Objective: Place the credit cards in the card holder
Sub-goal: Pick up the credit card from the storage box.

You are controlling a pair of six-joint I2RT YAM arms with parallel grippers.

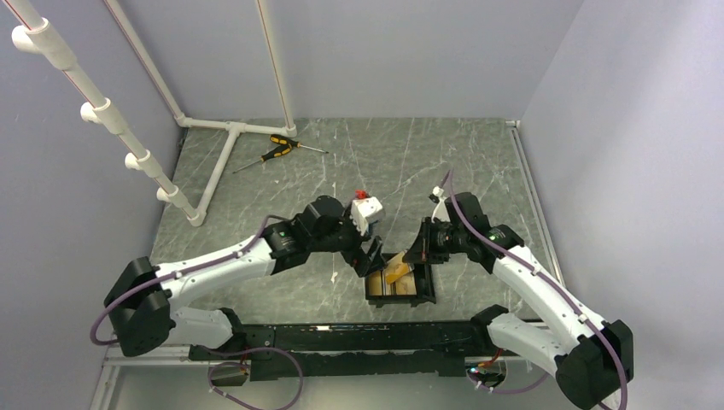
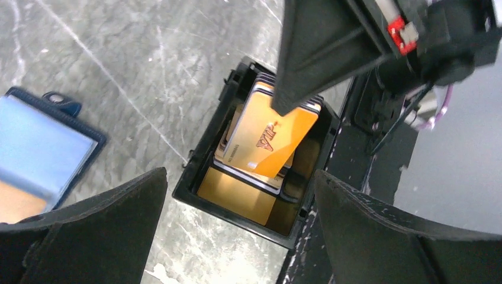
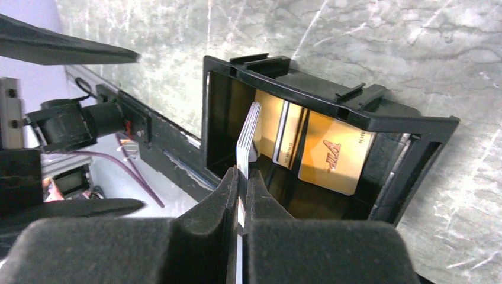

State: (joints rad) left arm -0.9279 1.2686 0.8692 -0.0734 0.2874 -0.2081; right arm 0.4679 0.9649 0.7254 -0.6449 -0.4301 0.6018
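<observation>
Marbled grey table (image 1: 427, 162): card holder (image 1: 399, 302), screwdriver (image 1: 280, 149), blue wallet (image 2: 41, 148).

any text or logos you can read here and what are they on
"VISA", as far as the blur allows: slanted red logo on the top orange card of the stack of cards in the right tool, over the card holder.
The same logo, blurred, on a card face inside the holder.
Line of small print along the top card's edge: too small to read.
Nothing else legible.
</observation>
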